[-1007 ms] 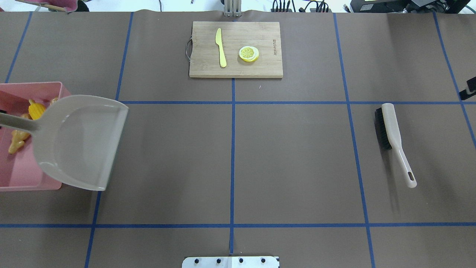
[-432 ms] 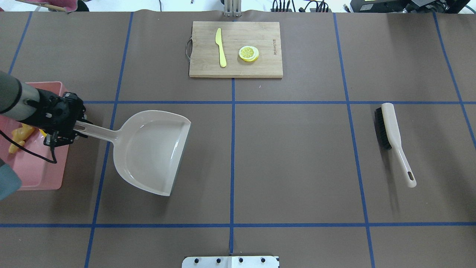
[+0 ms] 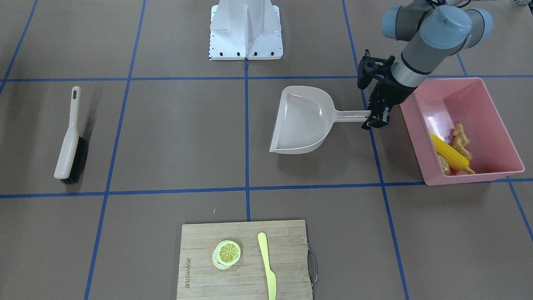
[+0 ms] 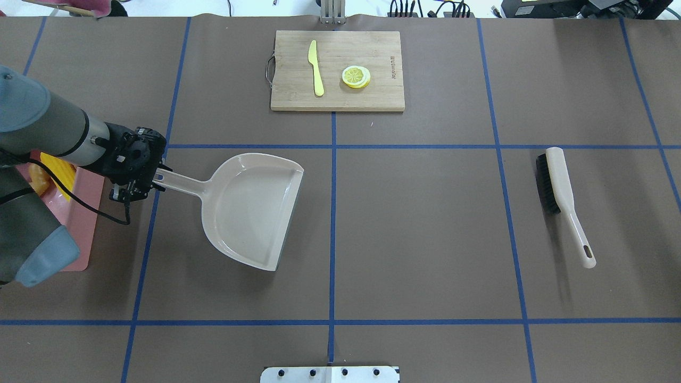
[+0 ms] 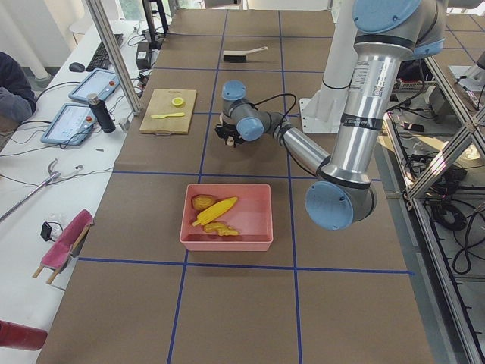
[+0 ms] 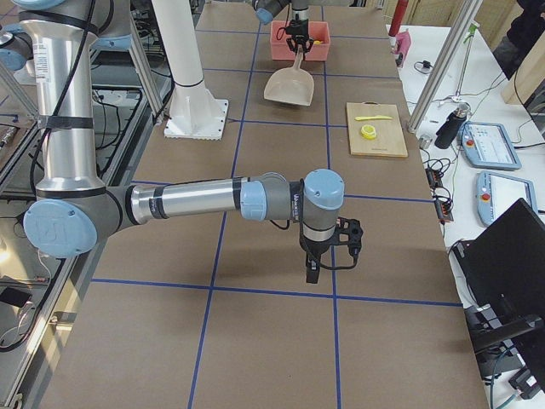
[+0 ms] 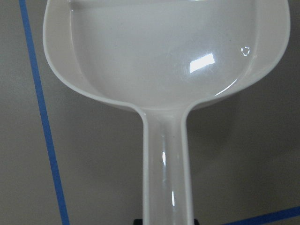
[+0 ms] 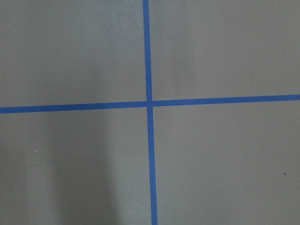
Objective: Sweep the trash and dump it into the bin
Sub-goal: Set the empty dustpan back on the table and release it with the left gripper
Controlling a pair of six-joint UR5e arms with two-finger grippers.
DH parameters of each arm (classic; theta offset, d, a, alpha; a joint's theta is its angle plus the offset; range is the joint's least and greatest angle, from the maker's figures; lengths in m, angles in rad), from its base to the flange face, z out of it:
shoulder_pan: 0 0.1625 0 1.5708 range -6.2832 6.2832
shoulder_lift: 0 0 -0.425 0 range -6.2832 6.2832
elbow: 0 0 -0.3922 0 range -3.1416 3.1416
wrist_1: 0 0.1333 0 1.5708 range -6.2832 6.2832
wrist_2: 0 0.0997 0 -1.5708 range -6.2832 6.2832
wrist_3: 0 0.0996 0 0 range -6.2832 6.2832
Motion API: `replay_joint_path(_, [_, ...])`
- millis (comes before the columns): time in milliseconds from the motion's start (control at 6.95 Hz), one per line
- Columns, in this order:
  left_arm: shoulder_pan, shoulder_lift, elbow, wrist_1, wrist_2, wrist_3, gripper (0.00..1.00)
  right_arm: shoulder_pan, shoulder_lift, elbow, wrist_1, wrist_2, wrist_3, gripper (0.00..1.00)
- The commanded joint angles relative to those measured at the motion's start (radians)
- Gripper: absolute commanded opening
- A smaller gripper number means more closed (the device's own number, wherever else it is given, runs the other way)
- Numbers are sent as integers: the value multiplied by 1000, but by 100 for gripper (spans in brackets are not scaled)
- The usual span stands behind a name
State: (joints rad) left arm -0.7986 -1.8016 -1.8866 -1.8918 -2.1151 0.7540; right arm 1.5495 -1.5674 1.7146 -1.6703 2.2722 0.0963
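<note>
left gripper clamped on empty dustpan handle, near left edge of table; trash sits in bin. likely best: lower it flat, release gently. right gripper: state unclear.

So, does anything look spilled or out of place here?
Nothing stands out. The corn cob, ginger root and brown lump all lie inside the pink bin, none spilled, and the left gripper holds the empty dustpan by its handle.

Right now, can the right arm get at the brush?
Probably yes. The brush lies alone on bare table on the right arm's side, with its handle exposed and nothing beside it. The right hand hangs over open table, seemingly with nothing in it.
</note>
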Motion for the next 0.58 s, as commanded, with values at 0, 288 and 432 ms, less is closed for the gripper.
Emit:
replay_joint_path(0, [12, -12, 27, -82, 1, -97, 99, -44, 19, -27, 3, -5, 0, 100])
replay_joint_path(288, [3, 8, 14, -113, -5, -97, 99, -71, 26, -27, 18, -6, 6, 100])
replay_joint_path(432, [-16, 51, 11, -130, 0, -169, 99, -78, 50, -36, 38, 4, 10, 100])
